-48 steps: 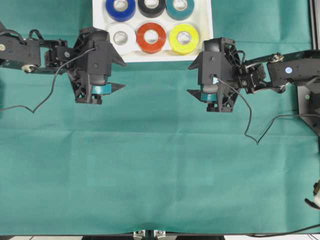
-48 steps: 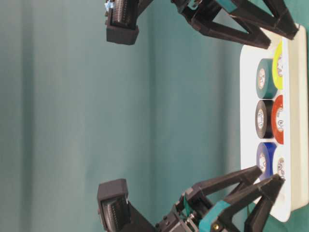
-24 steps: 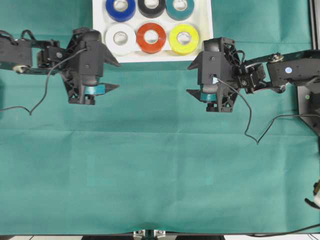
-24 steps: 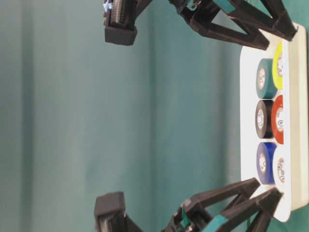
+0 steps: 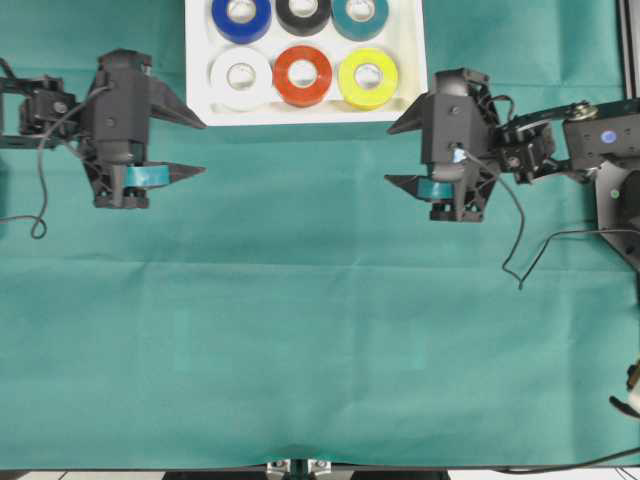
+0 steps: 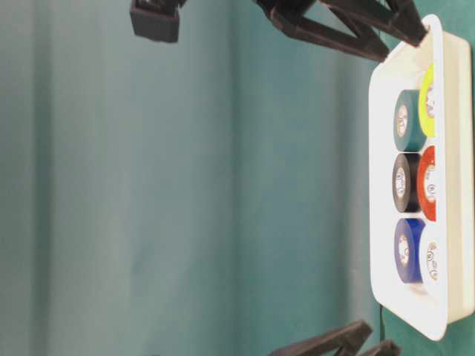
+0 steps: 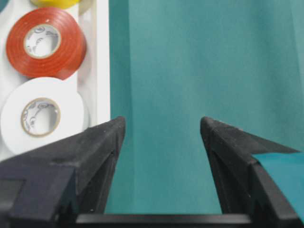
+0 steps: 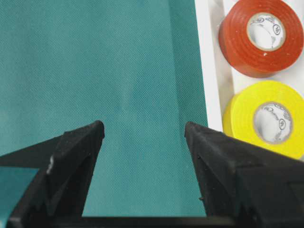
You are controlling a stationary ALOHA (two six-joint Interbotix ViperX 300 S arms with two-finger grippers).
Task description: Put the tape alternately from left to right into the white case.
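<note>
The white case lies at the table's far edge and holds all the tape. Blue, black and teal rolls fill the back row. White, red-orange and yellow rolls fill the front row. My left gripper hangs open and empty over the cloth left of the case, with the white roll beside its finger. On the other side my right gripper is open and empty too, next to the yellow roll.
A green cloth covers the table. The case rim runs just right of the left gripper, and the case rim lies just left of the right gripper. Cables trail from both wrists.
The left arm has drawn outward from the case. The left gripper went left, the right gripper slightly right. Both stayed open and empty.
</note>
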